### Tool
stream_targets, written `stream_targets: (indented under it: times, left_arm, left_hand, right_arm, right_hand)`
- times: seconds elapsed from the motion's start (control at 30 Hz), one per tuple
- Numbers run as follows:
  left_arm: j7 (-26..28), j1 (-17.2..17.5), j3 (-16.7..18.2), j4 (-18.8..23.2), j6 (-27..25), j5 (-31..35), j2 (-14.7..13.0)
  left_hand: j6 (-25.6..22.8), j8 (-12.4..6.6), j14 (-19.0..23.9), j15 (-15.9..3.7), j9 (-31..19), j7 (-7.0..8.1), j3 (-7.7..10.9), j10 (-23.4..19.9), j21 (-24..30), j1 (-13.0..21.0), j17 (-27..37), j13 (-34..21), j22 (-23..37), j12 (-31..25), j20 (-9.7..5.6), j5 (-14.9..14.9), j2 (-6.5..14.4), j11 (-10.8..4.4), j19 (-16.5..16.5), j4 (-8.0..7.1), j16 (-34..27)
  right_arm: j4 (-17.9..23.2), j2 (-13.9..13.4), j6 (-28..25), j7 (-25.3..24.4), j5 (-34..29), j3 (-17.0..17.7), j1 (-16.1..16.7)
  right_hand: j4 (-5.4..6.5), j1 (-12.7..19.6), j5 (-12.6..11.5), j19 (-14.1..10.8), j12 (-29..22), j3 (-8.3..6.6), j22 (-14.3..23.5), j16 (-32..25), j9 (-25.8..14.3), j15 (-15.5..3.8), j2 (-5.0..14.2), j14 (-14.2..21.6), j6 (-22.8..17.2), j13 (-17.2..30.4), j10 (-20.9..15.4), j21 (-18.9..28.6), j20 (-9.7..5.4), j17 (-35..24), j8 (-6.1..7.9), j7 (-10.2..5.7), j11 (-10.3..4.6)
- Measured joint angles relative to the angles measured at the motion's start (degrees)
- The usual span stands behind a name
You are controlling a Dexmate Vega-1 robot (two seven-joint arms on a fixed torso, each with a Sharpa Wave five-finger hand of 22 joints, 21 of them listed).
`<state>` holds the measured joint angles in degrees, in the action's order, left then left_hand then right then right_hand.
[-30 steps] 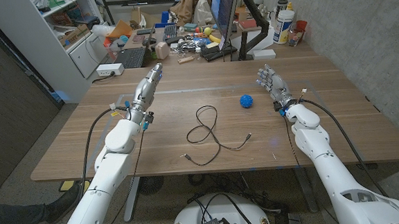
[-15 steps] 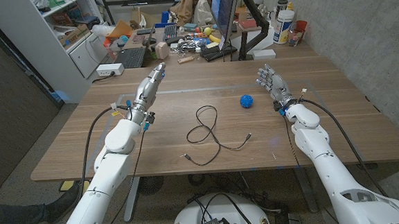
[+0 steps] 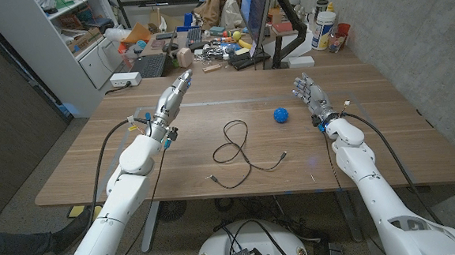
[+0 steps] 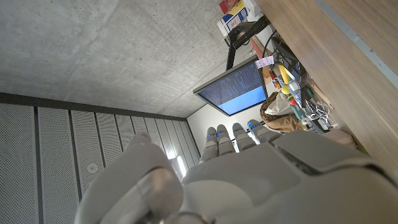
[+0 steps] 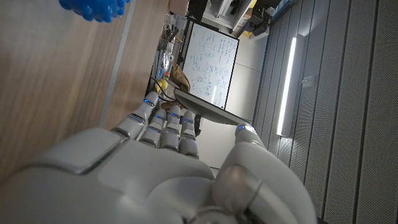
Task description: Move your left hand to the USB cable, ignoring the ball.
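A thin black USB cable (image 3: 239, 152) lies looped on the wooden table (image 3: 174, 166) near its middle. A small blue ball (image 3: 281, 115) sits to the cable's right, also seen in the right wrist view as a blue ball (image 5: 94, 9). My left hand (image 3: 172, 98) is raised over the table's left part, fingers straight and pointing to the far side, well left of the cable and holding nothing. My right hand (image 3: 309, 97) stands open at the right, just right of the ball. My left hand (image 4: 230, 168) and my right hand (image 5: 155, 162) show from behind with straight fingers.
Clutter lines the table's far edge: a keyboard (image 3: 150, 66), a monitor (image 3: 257, 15), bottles (image 3: 324, 27) and small items. A white shelf (image 3: 71, 34) stands at the far left. Black cables run along both forearms.
My left hand has shifted slightly right and toward the far side. The cable, the ball and the right hand have not moved.
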<state>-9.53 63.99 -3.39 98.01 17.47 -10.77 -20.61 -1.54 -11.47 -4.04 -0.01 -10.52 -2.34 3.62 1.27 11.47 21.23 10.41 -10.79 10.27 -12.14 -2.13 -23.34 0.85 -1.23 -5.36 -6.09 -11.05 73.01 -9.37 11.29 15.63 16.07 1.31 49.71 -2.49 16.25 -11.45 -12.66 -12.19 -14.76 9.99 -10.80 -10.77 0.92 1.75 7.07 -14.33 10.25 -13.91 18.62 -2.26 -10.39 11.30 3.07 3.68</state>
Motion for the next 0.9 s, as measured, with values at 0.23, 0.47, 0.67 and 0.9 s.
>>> stream_targets:
  times: [0.23,0.47,0.67,0.9]
  left_arm:
    - [-0.2,0.3,-0.2,0.8,0.4,0.5,-0.3]
    - [-0.1,0.6,-0.6,1.6,0.7,2.0,-0.6]
    - [0.9,0.9,-0.9,2.4,0.7,4.6,-1.0]
    - [1.6,1.2,-1.5,3.4,0.5,6.9,-1.6]
  left_hand:
    - [0.0,0.0,0.0,0.0,0.0,0.0,-0.18,0.0,0.0,0.0,0.0,0.0,0.0,0.0,0.0,0.0,0.0,0.0,0.0,0.18,0.0]
    - [-0.3,0.0,0.0,0.0,0.0,-0.32,-0.24,0.0,0.0,0.2,0.0,0.0,0.0,0.0,0.0,0.0,0.2,0.0,0.0,0.24,0.0]
    - [-0.3,0.0,0.0,0.0,0.0,-0.32,-0.24,0.0,0.0,0.2,0.0,0.0,0.0,0.0,0.0,0.0,0.2,0.0,0.0,0.24,0.0]
    - [-0.3,0.0,0.0,0.0,0.0,-0.32,-0.24,-0.2,0.0,0.5,0.0,0.0,-0.1,0.0,0.31,0.0,0.5,-0.21,-0.3,0.24,0.0]
  right_arm:
    - [0.0,0.0,0.2,0.0,0.1,0.0,0.0]
    - [0.0,0.1,0.3,-0.1,0.2,0.0,0.0]
    - [-0.3,0.2,0.4,-0.1,0.2,0.0,0.1]
    - [-0.6,0.3,0.6,-0.1,0.2,0.1,0.0]
  right_hand:
    - [-0.04,-0.2,0.0,0.0,0.0,0.04,0.0,0.0,0.0,0.0,0.24,0.0,0.0,0.0,0.0,-0.3,0.0,0.0,0.0,0.0,0.0]
    - [-0.04,-0.2,0.0,0.0,0.0,0.04,0.0,0.0,0.0,0.0,0.24,0.0,0.0,0.0,-0.2,-0.4,0.0,0.0,0.0,0.0,-0.2]
    - [-0.04,-0.2,0.0,0.0,0.0,0.04,0.0,0.0,0.0,0.0,0.24,0.0,0.0,0.0,-0.2,-0.4,0.0,0.0,0.0,0.0,-0.2]
    - [-0.04,-0.2,0.0,-0.2,0.0,0.04,0.0,0.0,0.0,0.0,0.24,0.0,0.0,0.0,-0.2,-0.9,-0.21,0.0,0.0,0.0,-0.2]
